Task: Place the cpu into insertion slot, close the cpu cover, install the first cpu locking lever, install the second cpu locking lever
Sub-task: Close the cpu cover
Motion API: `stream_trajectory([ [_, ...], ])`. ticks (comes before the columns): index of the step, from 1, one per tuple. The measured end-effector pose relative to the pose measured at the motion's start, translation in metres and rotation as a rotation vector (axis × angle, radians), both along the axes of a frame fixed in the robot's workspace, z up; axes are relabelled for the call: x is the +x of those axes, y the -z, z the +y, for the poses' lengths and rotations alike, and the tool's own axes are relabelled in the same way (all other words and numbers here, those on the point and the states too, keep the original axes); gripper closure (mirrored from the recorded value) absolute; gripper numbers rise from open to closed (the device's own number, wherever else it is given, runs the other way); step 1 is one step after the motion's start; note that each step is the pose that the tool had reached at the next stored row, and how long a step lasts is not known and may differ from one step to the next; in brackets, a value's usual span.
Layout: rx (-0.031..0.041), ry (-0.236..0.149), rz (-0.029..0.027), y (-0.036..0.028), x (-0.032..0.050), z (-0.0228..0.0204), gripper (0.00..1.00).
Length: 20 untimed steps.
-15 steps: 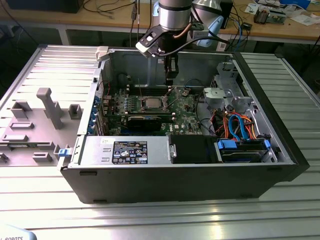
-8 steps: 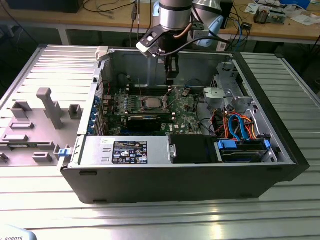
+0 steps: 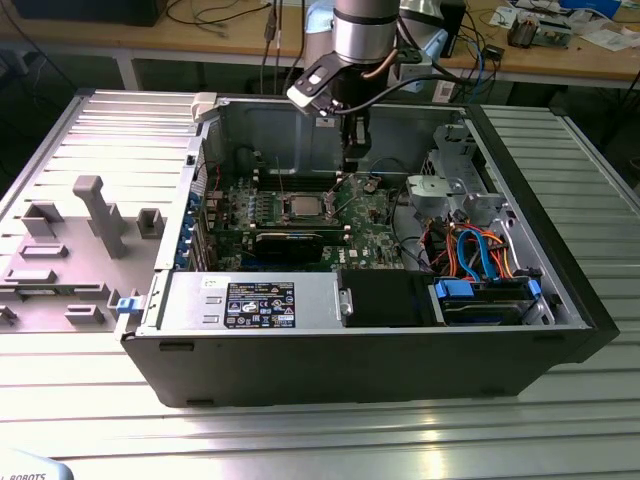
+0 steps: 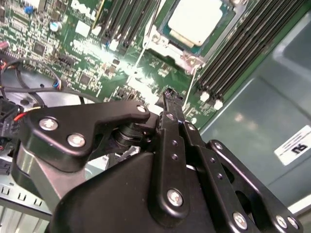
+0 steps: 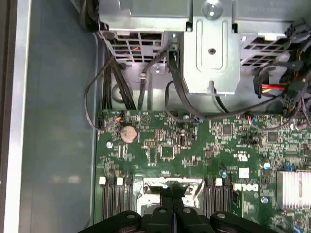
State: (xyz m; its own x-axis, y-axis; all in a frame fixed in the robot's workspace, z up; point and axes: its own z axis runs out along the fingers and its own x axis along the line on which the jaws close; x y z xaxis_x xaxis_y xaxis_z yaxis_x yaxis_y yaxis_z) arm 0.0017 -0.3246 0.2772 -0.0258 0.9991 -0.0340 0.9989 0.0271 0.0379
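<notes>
The cpu (image 4: 197, 22), a flat square chip with a silver-grey top, lies in the insertion slot (image 3: 288, 210) on the green motherboard (image 3: 370, 225). The cpu cover (image 4: 176, 51), a silvery frame, sits around the chip. Two thin metal levers (image 4: 142, 57) stick out from the socket's corners. In the exterior view my gripper (image 3: 356, 170) hangs over the board, to the right of the socket and slightly farther back. Its black fingers (image 5: 167, 204) are shut together with nothing between them. In the first wrist view they hide part of the socket (image 5: 146, 187).
Long black memory slots (image 4: 233, 53) flank the socket. A black graphics card (image 3: 288, 243) lies in front of it. A metal drive cage (image 3: 450, 190) and coloured cables (image 3: 480, 250) fill the exterior view's right. The case walls (image 3: 260, 125) close in. A grey fixture tray (image 3: 70, 250) lies outside.
</notes>
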Motion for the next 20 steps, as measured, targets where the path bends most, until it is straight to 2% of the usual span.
stream_trajectory([
  [2, -0.0004, 0.000, 0.0007, 0.0016, 0.0077, 0.0004, 0.88],
  [10, -0.0033, 0.000, 0.0042, 0.0066, 0.0231, 0.0014, 0.88],
  [16, -0.0053, 0.000, 0.0049, 0.0110, 0.0276, 0.0016, 0.88],
  [20, -0.0055, 0.000, 0.0049, 0.0115, 0.0282, 0.0016, 0.88],
])
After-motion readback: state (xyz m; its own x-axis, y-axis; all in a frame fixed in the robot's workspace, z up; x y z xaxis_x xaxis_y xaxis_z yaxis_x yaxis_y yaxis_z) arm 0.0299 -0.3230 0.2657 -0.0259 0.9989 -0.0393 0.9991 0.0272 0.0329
